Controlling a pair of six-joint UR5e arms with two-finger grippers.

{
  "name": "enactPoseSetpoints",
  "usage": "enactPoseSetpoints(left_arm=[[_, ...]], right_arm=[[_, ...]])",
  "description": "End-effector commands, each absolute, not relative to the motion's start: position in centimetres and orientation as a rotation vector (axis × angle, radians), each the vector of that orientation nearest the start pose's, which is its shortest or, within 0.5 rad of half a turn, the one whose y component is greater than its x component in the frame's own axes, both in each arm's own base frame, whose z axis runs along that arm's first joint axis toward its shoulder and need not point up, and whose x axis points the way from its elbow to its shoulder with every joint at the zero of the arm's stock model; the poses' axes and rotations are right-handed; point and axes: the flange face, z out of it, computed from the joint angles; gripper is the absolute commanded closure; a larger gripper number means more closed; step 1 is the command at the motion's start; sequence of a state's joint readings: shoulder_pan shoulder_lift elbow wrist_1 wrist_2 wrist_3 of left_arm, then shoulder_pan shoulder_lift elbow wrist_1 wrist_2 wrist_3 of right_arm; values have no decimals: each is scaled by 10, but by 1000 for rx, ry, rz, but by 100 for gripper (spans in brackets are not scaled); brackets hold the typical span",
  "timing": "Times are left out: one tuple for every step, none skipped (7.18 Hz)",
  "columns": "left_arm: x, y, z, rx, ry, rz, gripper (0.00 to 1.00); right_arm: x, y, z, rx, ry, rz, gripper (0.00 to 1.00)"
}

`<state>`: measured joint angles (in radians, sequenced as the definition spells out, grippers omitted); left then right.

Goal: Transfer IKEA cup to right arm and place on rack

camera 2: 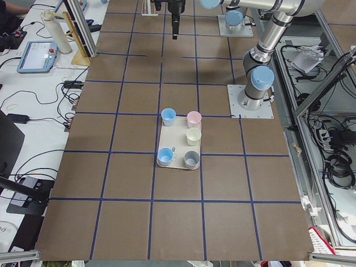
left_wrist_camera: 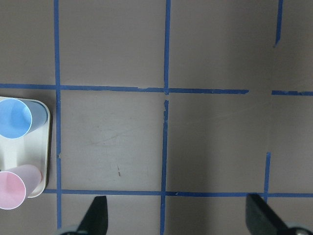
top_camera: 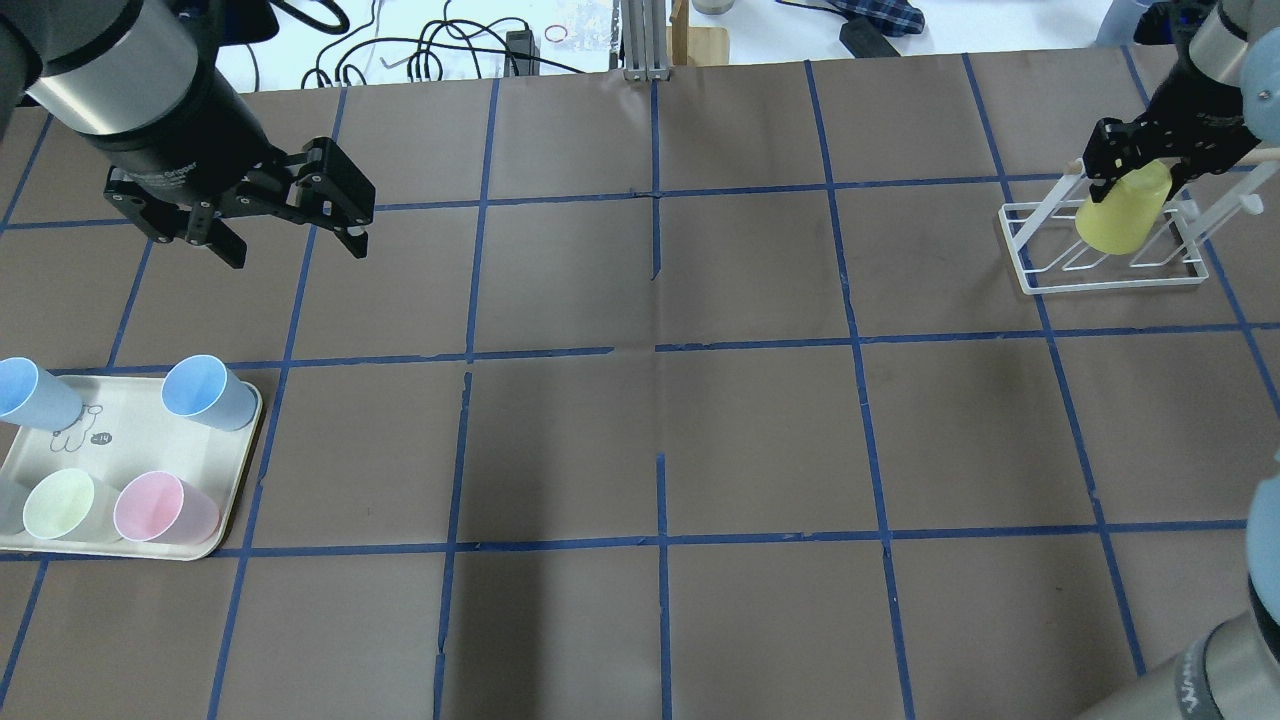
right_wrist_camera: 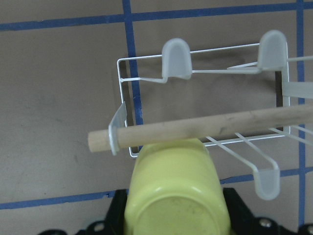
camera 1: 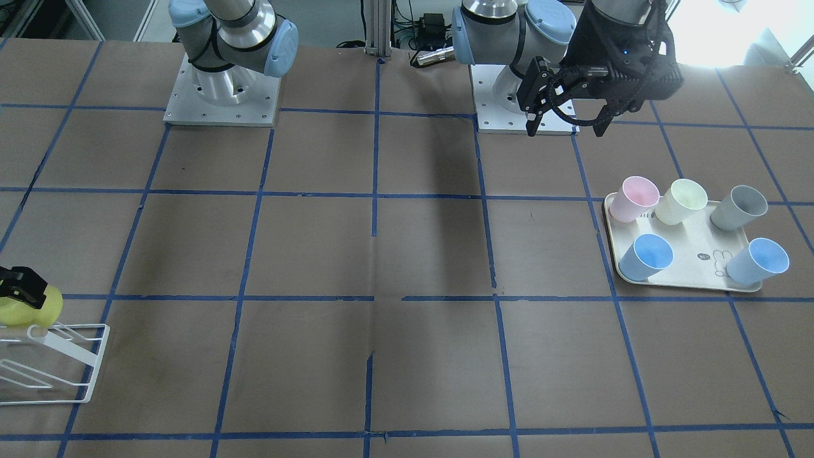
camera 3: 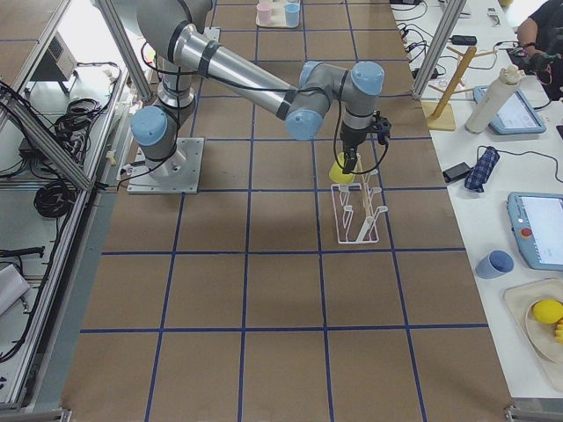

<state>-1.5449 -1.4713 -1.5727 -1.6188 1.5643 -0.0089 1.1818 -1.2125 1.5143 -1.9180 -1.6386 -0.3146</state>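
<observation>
The bright yellow IKEA cup [top_camera: 1120, 215] hangs tilted, mouth down, over the white wire rack [top_camera: 1030, 275] at the table's far right. My right gripper [top_camera: 1140, 150] is opening around the cup's base. In the right wrist view the cup [right_wrist_camera: 176, 191] sits between the black fingers [right_wrist_camera: 234, 208], its mouth just under the rack's wooden dowel [right_wrist_camera: 205, 128]. The front-facing view shows the cup [camera 1: 38, 308] above the rack [camera 1: 89, 356] at the left edge. My left gripper [top_camera: 295, 250] is open and empty, hovering beyond the tray.
A cream tray [top_camera: 130, 430] at the left holds several upright cups: two blue, a pink one [top_camera: 160, 508], a pale cream-yellow one [top_camera: 60, 505] and a grey one [camera 1: 738, 207]. Blue tape lines grid the brown table.
</observation>
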Motion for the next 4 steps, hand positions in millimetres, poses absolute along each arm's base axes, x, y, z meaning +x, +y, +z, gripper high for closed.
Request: enactPoseSetpoints(left_arm=[[-118, -458, 534, -60, 3146, -92, 0], [-117, -462, 535, -62, 3146, -92, 0], [-116, -465, 535, -67, 3148, -94, 0], [-114, -466, 535, -72, 3149, -92, 0]], right_arm=[[-117, -628, 371, 102, 3233, -84, 0], [-106, -620, 398, 84, 3242, -149, 0], [-84, -610, 414, 40, 3231, -117, 0], [-53, -590, 446, 0, 3223, -101, 0]])
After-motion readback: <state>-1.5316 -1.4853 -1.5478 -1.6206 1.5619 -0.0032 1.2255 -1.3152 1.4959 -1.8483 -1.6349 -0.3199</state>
